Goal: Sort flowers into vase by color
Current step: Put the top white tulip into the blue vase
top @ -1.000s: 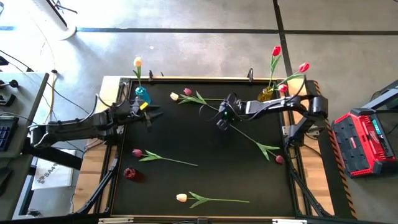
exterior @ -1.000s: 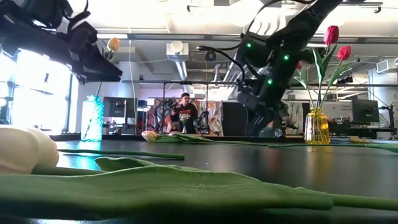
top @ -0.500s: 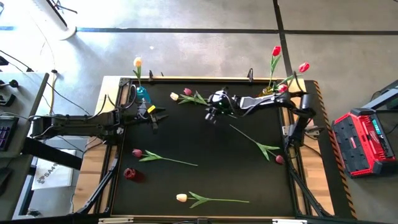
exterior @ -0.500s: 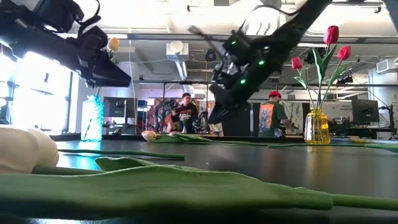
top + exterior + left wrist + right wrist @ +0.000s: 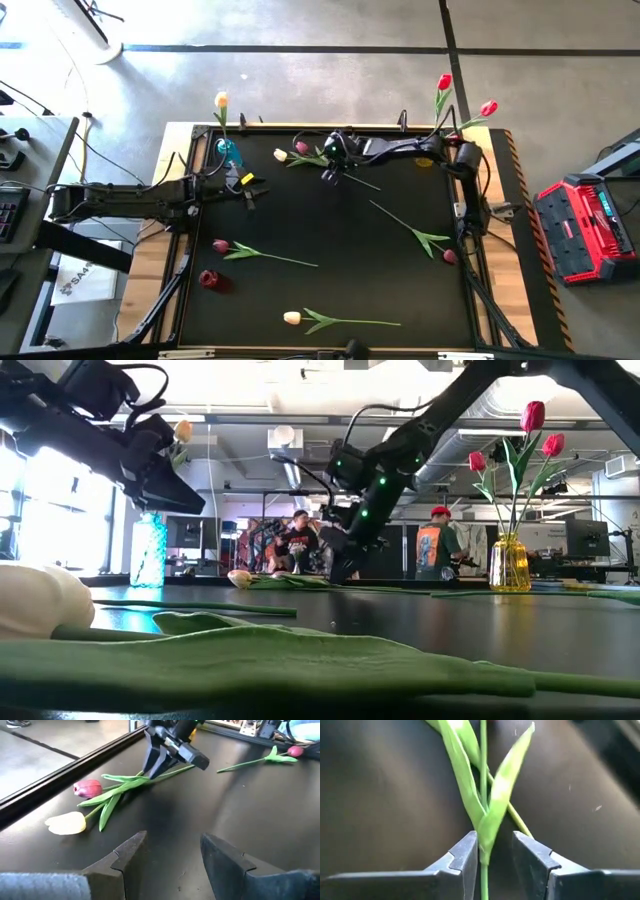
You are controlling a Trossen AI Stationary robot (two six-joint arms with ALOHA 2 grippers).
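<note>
From above, the right hand (image 5: 330, 172) is extended to the far middle of the black counter (image 5: 330, 270), directly over the stems of two crossed flowers: a cream tulip (image 5: 281, 155) and a maroon tulip (image 5: 302, 148). The left hand (image 5: 248, 190) hovers near the far left, beside the blue vase (image 5: 229, 152) holding one cream flower. The yellow vase (image 5: 428, 152) at the far right holds red tulips (image 5: 444, 82). Three further flowers lie loose: a maroon one at the left (image 5: 220, 245), a cream one at the near edge (image 5: 291, 318) and a pink one at the right (image 5: 450, 256). A small red vase (image 5: 208, 279) stands at the near left. At counter level, the right hand (image 5: 340, 568) reaches down to the surface behind a cream head (image 5: 239, 577); two people stand in the room beyond. From the left wrist, the left hand (image 5: 172, 851) is open and empty, aimed at the crossed pair (image 5: 115, 795). From the right wrist, the right hand (image 5: 493, 851) stands partly open with a green stem (image 5: 484, 870) between its fingers; contact cannot be confirmed.
</note>
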